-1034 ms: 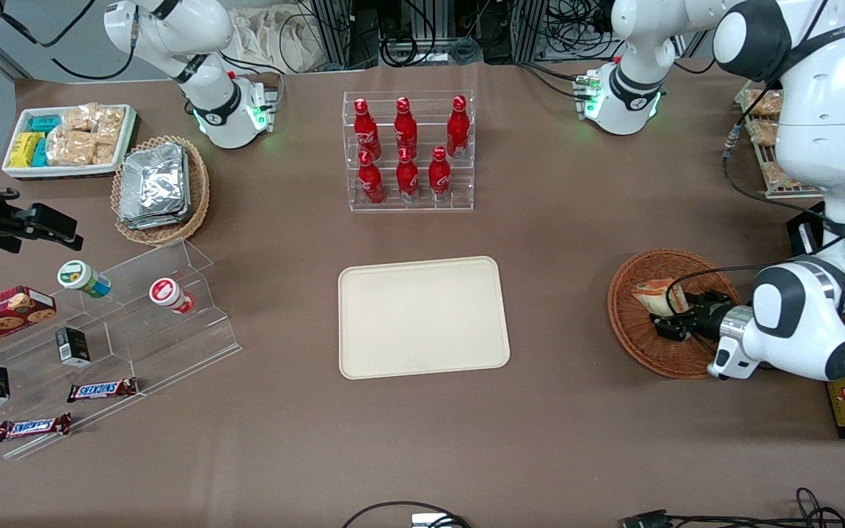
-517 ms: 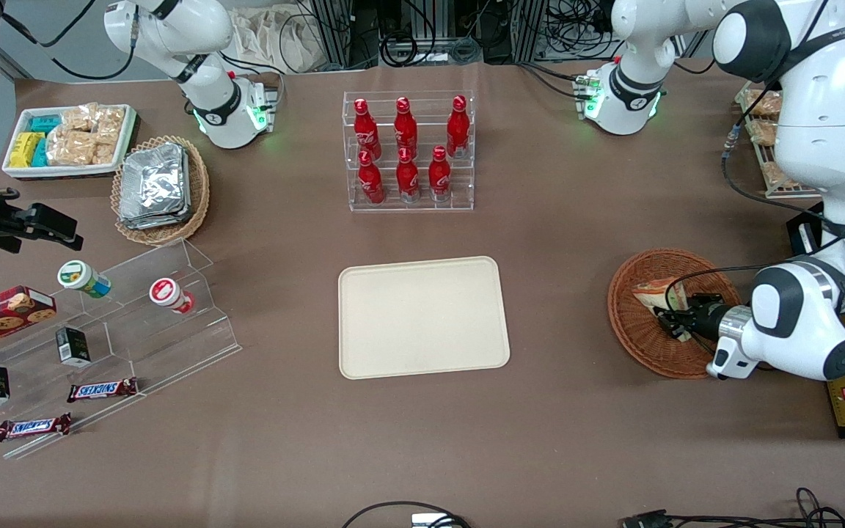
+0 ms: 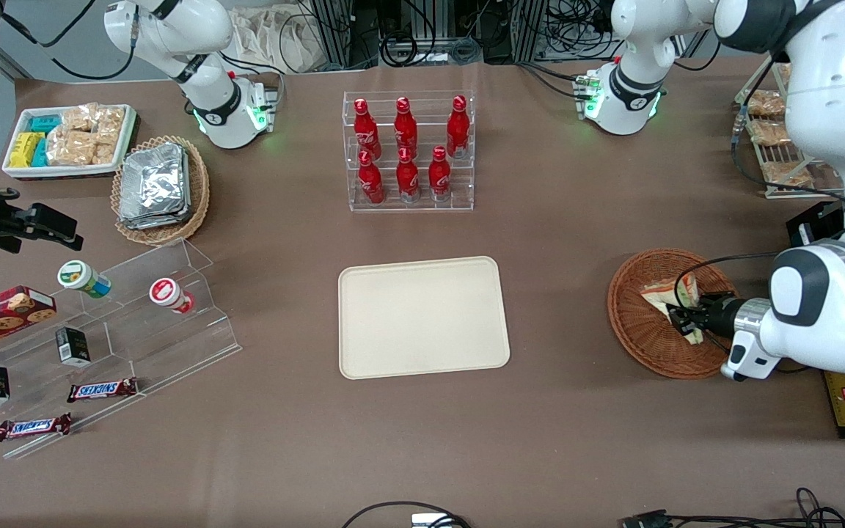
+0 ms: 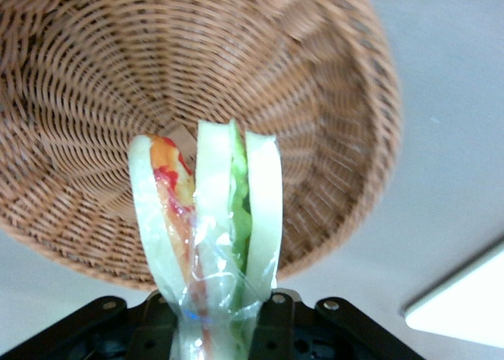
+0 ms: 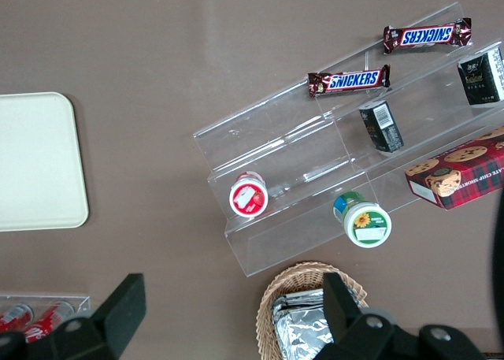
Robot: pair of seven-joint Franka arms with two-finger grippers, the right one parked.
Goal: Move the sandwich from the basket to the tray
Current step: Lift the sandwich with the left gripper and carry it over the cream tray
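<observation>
The sandwich [image 3: 666,297] is a clear-wrapped wedge of white bread with orange and green layers. My left gripper [image 3: 686,320] is shut on its wrapped end and holds it over the round reddish-brown wicker basket [image 3: 634,330], at the working arm's end of the table. In the left wrist view the sandwich [image 4: 206,218] stands on edge between the black fingers [image 4: 277,322], above the basket's woven floor [image 4: 236,68]. The cream-beige tray [image 3: 422,317] lies flat and bare at the table's middle; one corner of the tray [image 4: 465,305] shows in the wrist view.
A clear rack of red bottles [image 3: 408,150] stands farther from the camera than the tray. A pale basket of foil packets [image 3: 161,189], a white snack tray [image 3: 69,139] and acrylic steps with snacks [image 3: 100,330] lie toward the parked arm's end. A wire rack [image 3: 774,147] stands near the working arm.
The gripper went from open around the sandwich to shut on it, then rose a little and drew back toward the working arm, tilting the sandwich up off the basket floor.
</observation>
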